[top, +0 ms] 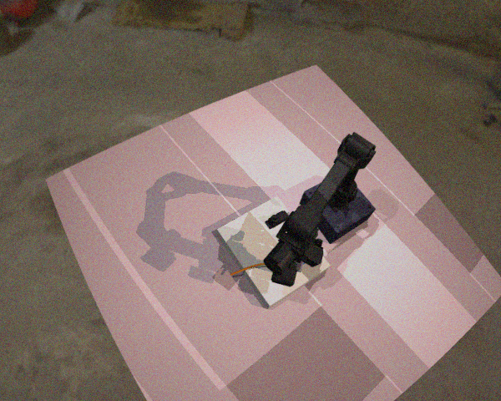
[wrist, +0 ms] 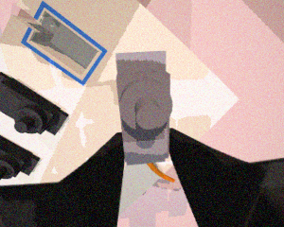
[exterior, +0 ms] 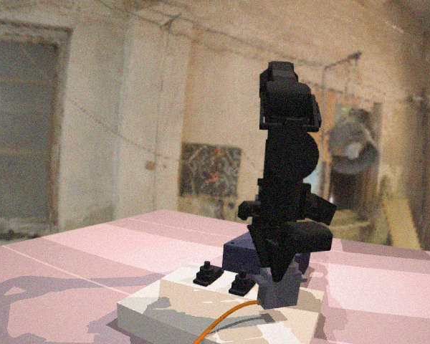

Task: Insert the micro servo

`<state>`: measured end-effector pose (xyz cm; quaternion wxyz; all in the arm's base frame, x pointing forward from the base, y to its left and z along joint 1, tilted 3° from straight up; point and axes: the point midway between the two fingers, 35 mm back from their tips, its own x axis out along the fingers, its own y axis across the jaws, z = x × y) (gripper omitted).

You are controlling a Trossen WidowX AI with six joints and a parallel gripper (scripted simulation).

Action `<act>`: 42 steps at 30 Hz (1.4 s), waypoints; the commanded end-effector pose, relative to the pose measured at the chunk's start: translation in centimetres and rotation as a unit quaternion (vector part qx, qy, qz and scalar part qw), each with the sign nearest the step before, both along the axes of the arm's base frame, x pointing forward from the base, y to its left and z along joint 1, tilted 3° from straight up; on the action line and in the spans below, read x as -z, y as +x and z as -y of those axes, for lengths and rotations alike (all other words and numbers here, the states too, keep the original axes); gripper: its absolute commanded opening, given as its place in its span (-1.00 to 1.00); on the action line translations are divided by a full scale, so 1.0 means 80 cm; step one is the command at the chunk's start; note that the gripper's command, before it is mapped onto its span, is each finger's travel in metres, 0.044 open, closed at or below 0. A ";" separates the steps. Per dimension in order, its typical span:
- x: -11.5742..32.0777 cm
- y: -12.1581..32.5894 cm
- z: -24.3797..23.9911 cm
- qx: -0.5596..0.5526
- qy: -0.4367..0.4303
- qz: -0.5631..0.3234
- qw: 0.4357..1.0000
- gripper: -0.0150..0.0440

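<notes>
The grey micro servo (exterior: 279, 293) (wrist: 144, 90) is upright between the fingers, its round top and shaft facing up. My gripper (exterior: 279, 273) (wrist: 145, 135) is shut on it and holds it above the pale deck (top: 259, 241) (exterior: 185, 290) (wrist: 208, 92). The orange cable (top: 247, 269) (exterior: 228, 314) (wrist: 162, 174) trails from the servo's near end past the deck's edge. The blue-outlined pocket (wrist: 95, 67) lies up and left of the servo in the wrist view, turned at an angle to it. The pocket is hidden in the top and exterior views.
Two black servos (exterior: 208, 275) (exterior: 241, 284) (wrist: 26, 104) (wrist: 9, 156) stand on the deck, left of the held servo in the wrist view. The dark blue base block (top: 350, 220) (exterior: 241, 255) of the arm is behind the deck. The arm's shadow falls across the pink table (top: 190, 319).
</notes>
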<state>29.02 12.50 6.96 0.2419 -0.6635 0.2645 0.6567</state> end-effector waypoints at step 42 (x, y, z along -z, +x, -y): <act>-0.002 0.001 -0.001 0.711 0.000 0.023 0.702 -0.49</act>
